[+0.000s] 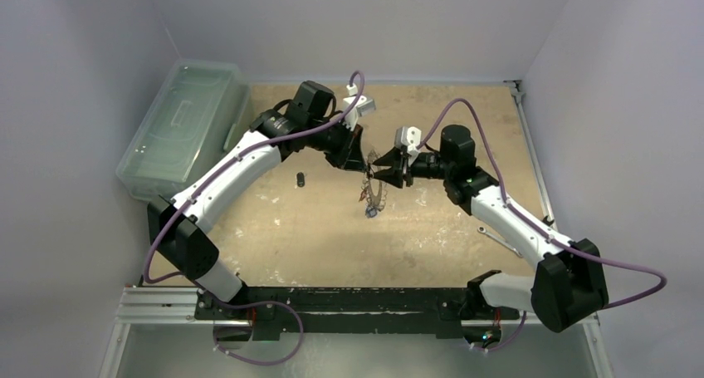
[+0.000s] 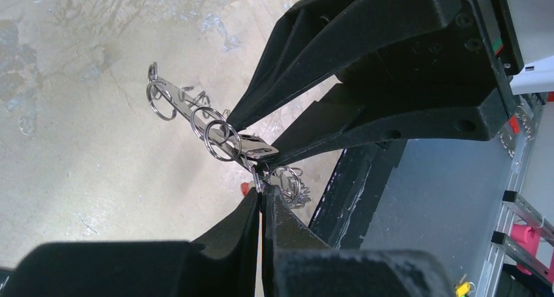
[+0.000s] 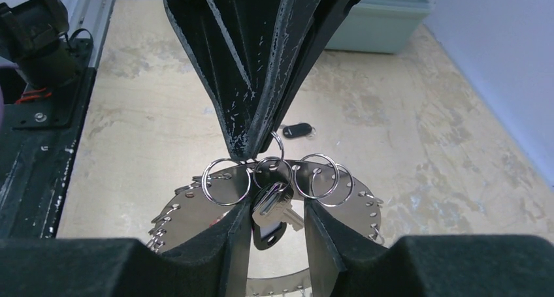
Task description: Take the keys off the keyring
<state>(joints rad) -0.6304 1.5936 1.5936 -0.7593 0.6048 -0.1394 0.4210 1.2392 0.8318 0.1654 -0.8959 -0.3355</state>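
Note:
The keyring (image 1: 375,193) hangs above the middle of the table between both arms. In the right wrist view the keyring (image 3: 356,199) is a flat silvery band pierced with holes, carrying split rings and small keys. My left gripper (image 2: 262,191) is shut on the keyring's rim (image 2: 171,91), which shows edge-on there. From above, the left gripper (image 3: 251,150) pinches the band's top. My right gripper (image 3: 277,204) stands open around a silver key (image 3: 274,202) and a black tag (image 3: 268,235). The key rests against one finger and the other stays clear. The right gripper (image 2: 251,143) straddles that key (image 2: 258,148).
A black key fob (image 1: 300,179) lies on the table left of the ring, also visible as a fob (image 3: 298,130) beyond the left fingers. A silver spanner (image 1: 502,241) lies by the right arm. A clear plastic bin (image 1: 183,125) stands at the far left. Walls enclose the table.

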